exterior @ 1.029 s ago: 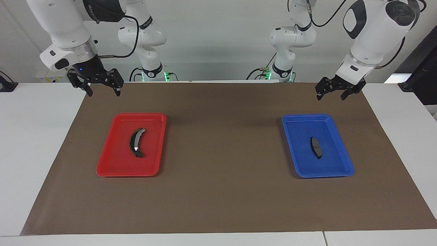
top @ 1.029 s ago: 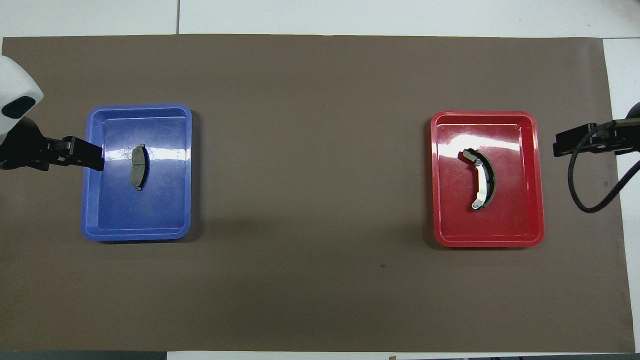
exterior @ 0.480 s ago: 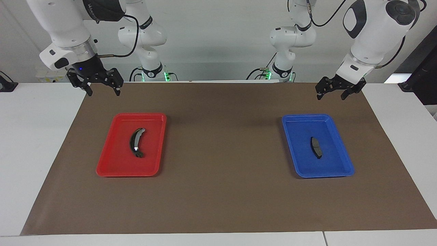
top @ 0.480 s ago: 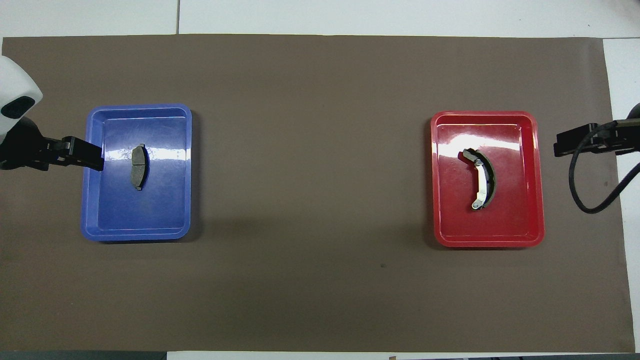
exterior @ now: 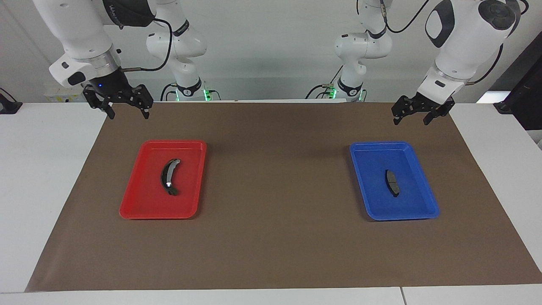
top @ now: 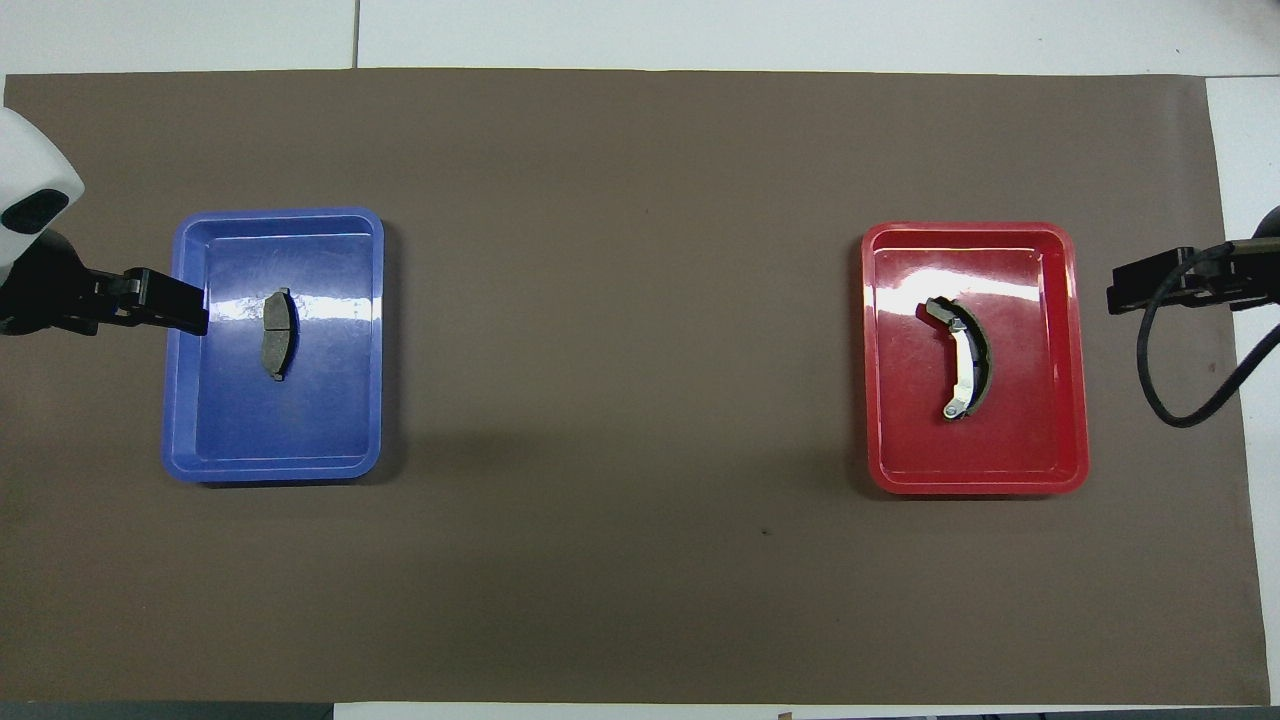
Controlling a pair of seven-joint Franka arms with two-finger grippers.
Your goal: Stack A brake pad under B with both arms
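Pad (exterior: 391,182) in blue tray (exterior: 425,186); B (exterior: 168,176) in red tray (exterior: 139,197) — both hands (exterior: 411,114) (exterior: 127,106) spread, raised over the tabletop's robot-side corners.

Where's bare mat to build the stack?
Widest free patch: brown mat between red tray and blue tray. Also the strip along the mat's edge farthest from the robots. Trays hold B and A brake pad.

Bright, sharp; glare on blue tray (top: 300,305)

Robotics lab: twin arms (exterior: 461,38), mat-covered white table (exterior: 51,169)
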